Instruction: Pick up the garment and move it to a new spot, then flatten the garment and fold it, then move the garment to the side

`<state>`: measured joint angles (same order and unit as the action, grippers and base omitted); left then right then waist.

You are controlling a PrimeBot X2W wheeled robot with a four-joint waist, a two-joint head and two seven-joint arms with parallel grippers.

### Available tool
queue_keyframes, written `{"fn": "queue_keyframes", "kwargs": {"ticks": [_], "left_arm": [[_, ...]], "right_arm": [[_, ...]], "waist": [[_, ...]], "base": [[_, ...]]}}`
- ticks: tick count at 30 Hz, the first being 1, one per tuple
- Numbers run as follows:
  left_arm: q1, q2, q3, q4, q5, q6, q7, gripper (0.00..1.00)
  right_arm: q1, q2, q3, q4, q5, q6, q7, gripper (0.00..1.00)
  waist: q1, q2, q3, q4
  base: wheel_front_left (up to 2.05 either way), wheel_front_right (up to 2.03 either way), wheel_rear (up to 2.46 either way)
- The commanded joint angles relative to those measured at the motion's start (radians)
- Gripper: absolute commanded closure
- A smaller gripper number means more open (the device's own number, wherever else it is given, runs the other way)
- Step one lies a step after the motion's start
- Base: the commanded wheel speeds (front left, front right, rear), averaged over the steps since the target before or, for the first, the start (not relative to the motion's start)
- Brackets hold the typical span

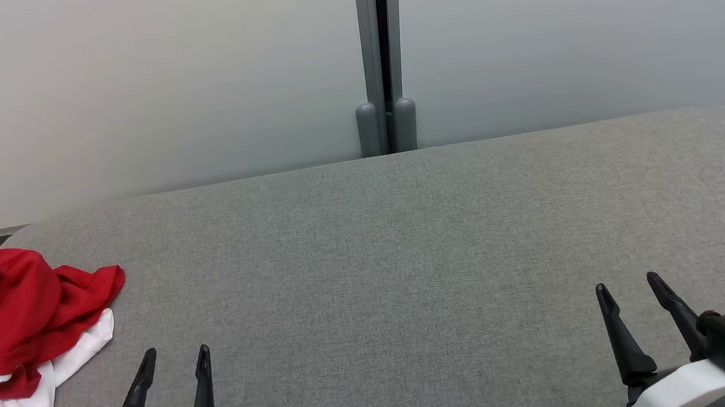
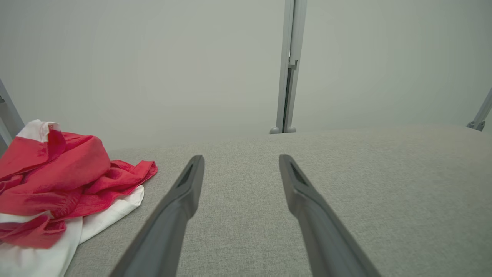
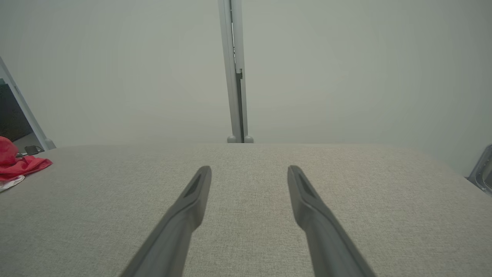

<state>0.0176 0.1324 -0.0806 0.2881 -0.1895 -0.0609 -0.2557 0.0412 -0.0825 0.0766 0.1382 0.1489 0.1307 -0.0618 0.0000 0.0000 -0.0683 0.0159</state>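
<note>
Nothing is done yet: the garment (image 1: 16, 338) lies crumpled at the frame's left edge (untouched), both the left gripper (image 1: 176, 361) and right gripper (image 1: 628, 289) spread empty.

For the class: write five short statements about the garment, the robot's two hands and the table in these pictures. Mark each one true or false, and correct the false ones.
1. The garment, red and white, lies crumpled near the left end of the table. True.
2. The left hand is shut on the garment. False: it is open, holds nothing and is apart from the cloth.
3. The right hand is open and holds nothing. True.
4. The right hand is nearer the garment than the left hand. False: the left hand is nearer; the right is at the other end.
5. A grey post stands behind the table's far edge. True.
</note>
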Motion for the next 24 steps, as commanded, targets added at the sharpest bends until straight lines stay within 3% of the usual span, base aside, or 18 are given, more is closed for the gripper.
{"fn": "queue_keyframes", "kwargs": {"ticks": [1,15,24], "left_arm": [[-0.004,0.004,0.000,0.002,-0.006,0.002,-0.001,0.00],[-0.022,0.005,-0.002,0.009,-0.031,0.008,0.013,0.00],[-0.051,0.019,0.012,0.007,-0.048,0.020,0.018,0.00]], "right_arm": [[0.006,-0.001,0.001,0.000,0.003,0.000,-0.007,0.00],[0.005,0.000,0.000,0.007,0.005,0.000,-0.011,0.00],[-0.006,0.001,0.013,-0.016,-0.003,0.000,-0.008,0.00]], "waist": [[0.0000,0.0000,0.001,0.001],[0.0000,0.0000,0.003,0.036],[0.0000,0.0000,0.006,0.168]], "base": [[0.00,0.00,0.00],[0.00,0.00,0.00],[0.00,0.00,0.00]]}}
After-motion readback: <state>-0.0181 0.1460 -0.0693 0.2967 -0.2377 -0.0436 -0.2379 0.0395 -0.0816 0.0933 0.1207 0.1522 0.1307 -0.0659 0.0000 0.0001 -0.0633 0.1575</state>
